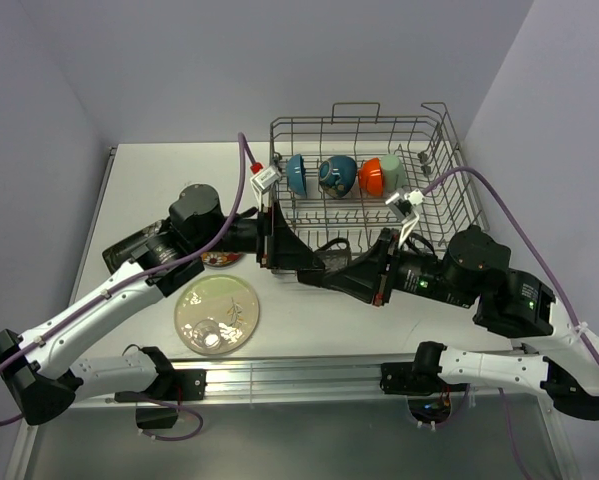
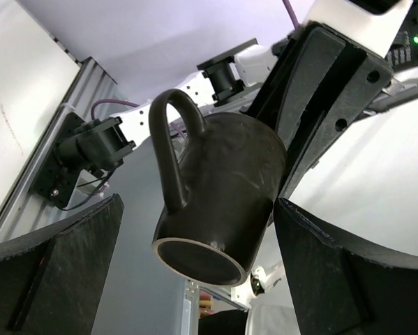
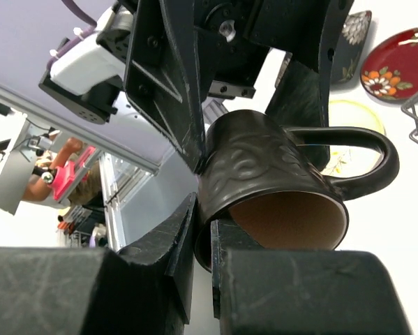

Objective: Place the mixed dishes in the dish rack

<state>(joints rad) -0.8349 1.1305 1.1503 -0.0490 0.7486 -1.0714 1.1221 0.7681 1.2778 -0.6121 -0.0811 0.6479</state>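
Note:
The small brown mug (image 1: 331, 250) hangs in the air in front of the dish rack (image 1: 434, 215), between my two grippers. My right gripper (image 3: 203, 223) is shut on the mug's (image 3: 264, 174) rim, one finger inside and one outside. My left gripper (image 2: 198, 234) is open, its fingers (image 2: 69, 265) spread wide on either side of the mug (image 2: 219, 199), not closed on it. In the rack stand a blue-inside bowl (image 1: 297, 174), a dark patterned bowl (image 1: 337, 176), the orange bowl (image 1: 371, 177) and the pale green cup (image 1: 390, 172).
The cream round plate (image 1: 229, 300) lies on the table at the near left with a clear glass (image 1: 210, 337) on it. The red saucer (image 1: 222, 259) and black square plates (image 1: 127, 250) lie partly under the left arm. The saucer (image 3: 402, 64) also shows in the right wrist view.

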